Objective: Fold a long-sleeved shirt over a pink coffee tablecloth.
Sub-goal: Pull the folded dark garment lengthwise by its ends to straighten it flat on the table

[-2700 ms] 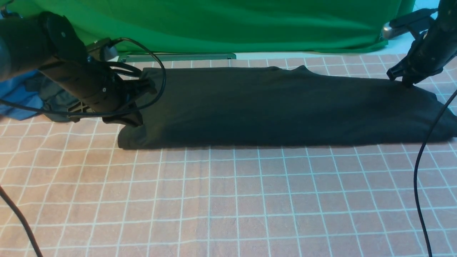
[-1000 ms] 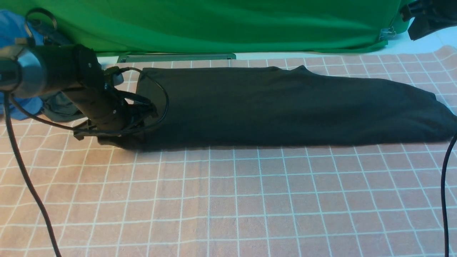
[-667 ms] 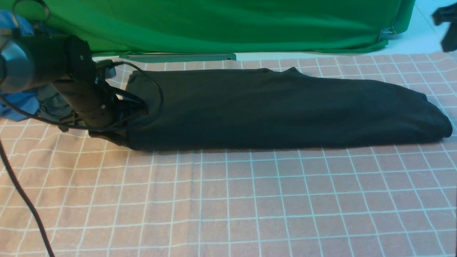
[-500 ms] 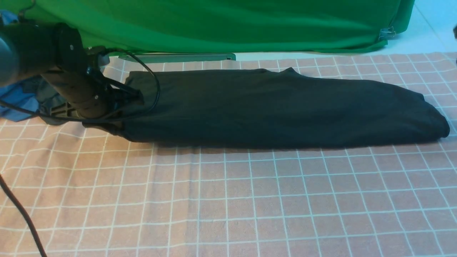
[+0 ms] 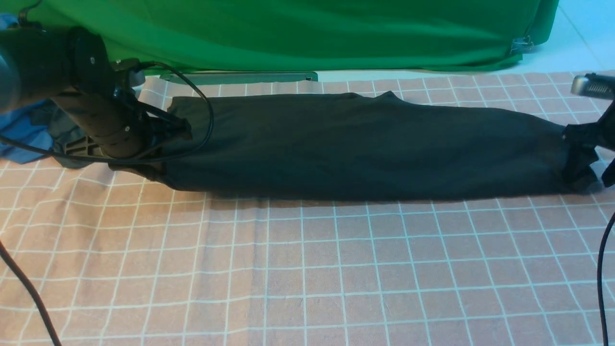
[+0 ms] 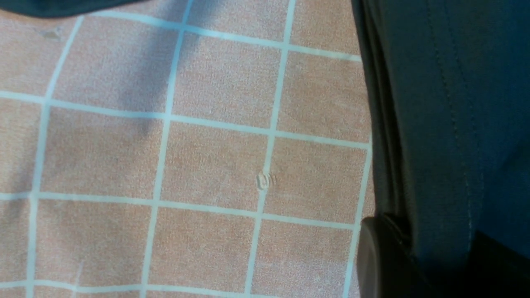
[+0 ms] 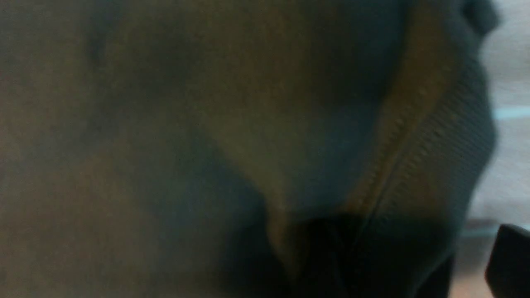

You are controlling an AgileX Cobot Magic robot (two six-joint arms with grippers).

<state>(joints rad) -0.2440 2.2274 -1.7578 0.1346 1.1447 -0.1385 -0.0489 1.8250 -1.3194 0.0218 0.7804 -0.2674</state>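
Observation:
The long-sleeved shirt [image 5: 365,149] lies folded into a long black strip across the far half of the pink coffee tablecloth [image 5: 307,269]. At the strip's left end my left gripper [image 5: 146,168] is shut on the hem. In the left wrist view the stitched fabric [image 6: 447,124] runs between its fingers [image 6: 383,256]. My right gripper [image 5: 592,170] is low at the strip's right end and stands open, one finger on each side of the bunched cloth. The blurred right wrist view shows ribbed neck fabric [image 7: 439,140] in front of the right gripper [image 7: 414,265], with one finger [image 7: 509,256] off to the side.
A green cloth [image 5: 298,33] hangs along the back with a metal bar [image 5: 240,77] at its foot. A blue garment [image 5: 21,137] and a dark grey garment [image 5: 65,137] lie behind the left arm. Black cables [image 5: 600,269] trail at both sides.
The right gripper has come down from the upper right to the shirt's right end, now with its jaws apart. The left arm has pulled the shirt's left end a little leftward.

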